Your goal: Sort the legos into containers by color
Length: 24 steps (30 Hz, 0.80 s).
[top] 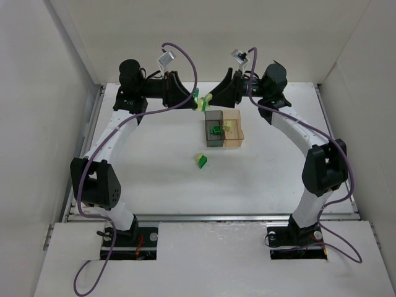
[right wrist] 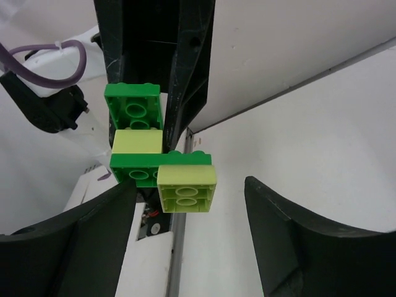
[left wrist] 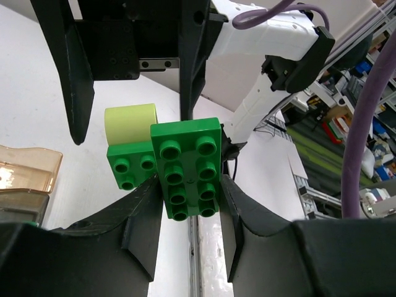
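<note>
At the back middle of the table, my left gripper (top: 193,96) is shut on a joined cluster of legos (top: 199,99). In the left wrist view its fingers (left wrist: 139,210) clamp a dark green plate (left wrist: 185,167), with a small green brick (left wrist: 130,164) and a pale yellow-green brick (left wrist: 130,122) attached. My right gripper (right wrist: 189,185) faces it, open wide around the cluster's end. A pale brick (right wrist: 185,185) hangs between its fingers with a gap on the right side. The grey container (top: 213,139) holds a green lego (top: 215,130). The orange container (top: 235,137) holds a pale one (top: 227,125).
A loose pale and green lego (top: 201,160) lies on the table in front of the containers. White walls enclose the table on three sides. A metal rail (left wrist: 197,260) runs along the table's front edge.
</note>
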### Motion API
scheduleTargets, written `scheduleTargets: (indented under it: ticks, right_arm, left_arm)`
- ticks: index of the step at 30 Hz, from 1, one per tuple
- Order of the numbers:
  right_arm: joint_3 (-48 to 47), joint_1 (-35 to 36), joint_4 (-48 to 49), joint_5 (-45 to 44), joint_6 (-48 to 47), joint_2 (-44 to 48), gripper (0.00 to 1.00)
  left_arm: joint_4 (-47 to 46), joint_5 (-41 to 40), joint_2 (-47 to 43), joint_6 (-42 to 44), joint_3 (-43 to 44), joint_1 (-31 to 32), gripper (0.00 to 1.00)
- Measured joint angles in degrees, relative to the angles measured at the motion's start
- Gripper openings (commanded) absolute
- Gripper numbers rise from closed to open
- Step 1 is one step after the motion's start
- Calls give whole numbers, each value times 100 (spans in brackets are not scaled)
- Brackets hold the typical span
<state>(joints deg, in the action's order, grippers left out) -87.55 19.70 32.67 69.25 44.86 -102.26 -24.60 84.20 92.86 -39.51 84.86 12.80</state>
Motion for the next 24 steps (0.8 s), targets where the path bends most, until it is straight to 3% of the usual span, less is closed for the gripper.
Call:
scheduleTargets:
  ticks: [1,7,10,11,18,21,24]
  right_arm:
    - [-13,0,17,-9,24,-26,61]
    - [-92,26,81,-48,229,-157,18]
    - [-79,26,393,-33,514,-192,10]
    - [-46,24,728,-20,745,-240,3]
    - [337,-85,3447,-70,3237,-984,0]
    - [824,-330,3733,-203,3814,-1104,0]
    - [1495,-761,3462,-306,3569,-968,0]
  left_arm:
    - [0,0,0,0,0,0,0]
    - [0,-42,0,22,-13,-33,0]
    - [-24,-44,-2,22,-17,-26,0]
    - [-74,-50,-9,17,-42,-17,0]
    - [-48,-179,-79,-50,-310,-57,0]
    - [-2,-127,-70,-46,-380,-214,0]
    - [297,-175,-70,262,-332,-411,0]
